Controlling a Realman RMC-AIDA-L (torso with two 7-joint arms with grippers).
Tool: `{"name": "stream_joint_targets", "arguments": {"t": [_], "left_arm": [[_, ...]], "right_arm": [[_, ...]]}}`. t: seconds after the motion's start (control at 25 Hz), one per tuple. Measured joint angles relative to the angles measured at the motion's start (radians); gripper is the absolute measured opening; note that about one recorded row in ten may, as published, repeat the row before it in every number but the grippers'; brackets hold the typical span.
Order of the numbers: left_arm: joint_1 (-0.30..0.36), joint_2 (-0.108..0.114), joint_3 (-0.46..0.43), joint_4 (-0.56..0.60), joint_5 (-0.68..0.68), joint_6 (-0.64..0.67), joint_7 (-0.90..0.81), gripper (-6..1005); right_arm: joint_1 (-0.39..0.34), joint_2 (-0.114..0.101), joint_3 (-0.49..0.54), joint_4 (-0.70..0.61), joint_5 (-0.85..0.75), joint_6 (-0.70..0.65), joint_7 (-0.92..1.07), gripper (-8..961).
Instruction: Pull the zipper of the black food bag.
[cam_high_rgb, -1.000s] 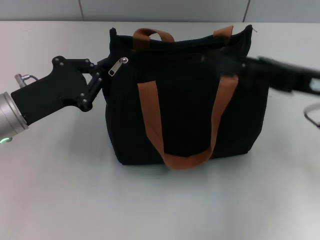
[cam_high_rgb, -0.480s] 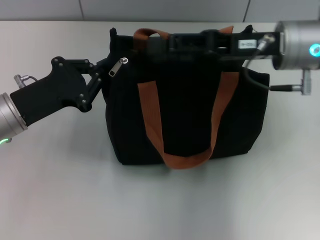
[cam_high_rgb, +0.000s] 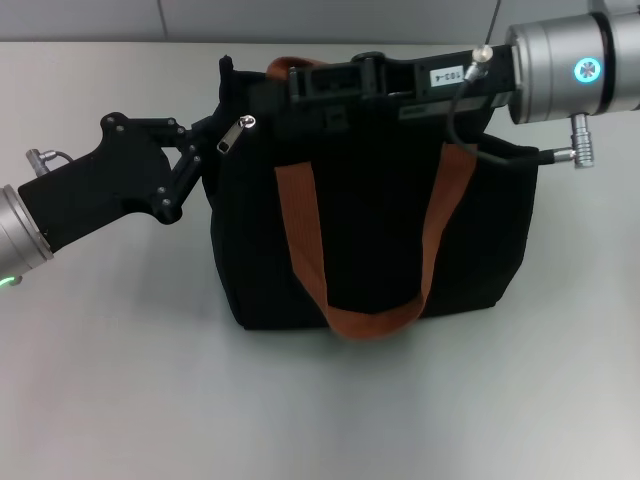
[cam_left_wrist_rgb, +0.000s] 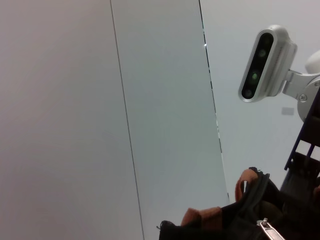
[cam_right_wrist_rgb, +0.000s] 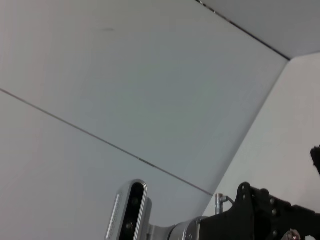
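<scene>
The black food bag (cam_high_rgb: 370, 230) stands upright on the table, with two rust-brown strap handles (cam_high_rgb: 300, 230). Its silver zipper pull (cam_high_rgb: 236, 133) hangs at the bag's top left corner and also shows in the left wrist view (cam_left_wrist_rgb: 270, 231). My left gripper (cam_high_rgb: 205, 150) is shut on the bag's left top edge, just beside the pull. My right gripper (cam_high_rgb: 265, 98) reaches in from the right along the bag's top edge and ends close above the pull. Its tips are lost against the black fabric.
The bag stands on a light grey table (cam_high_rgb: 120, 380). A pale wall (cam_high_rgb: 330, 20) runs behind it. The right arm's silver wrist (cam_high_rgb: 570, 70) and a cable (cam_high_rgb: 470, 120) hang over the bag's right top corner.
My right arm has swept in from the right across the bag's top to the left corner near the zipper pull. The left gripper and the bag have stayed put.
</scene>
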Motion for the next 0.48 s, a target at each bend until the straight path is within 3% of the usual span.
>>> {"name": "stream_joint_targets", "arguments": {"t": [0.48], "left_arm": [[0.000,0.000,0.000,0.002,0.000,0.019,-0.002,39]], "right_arm": [[0.012,0.011,-0.062,-0.013,0.003,0.068,0.050,807]]}}
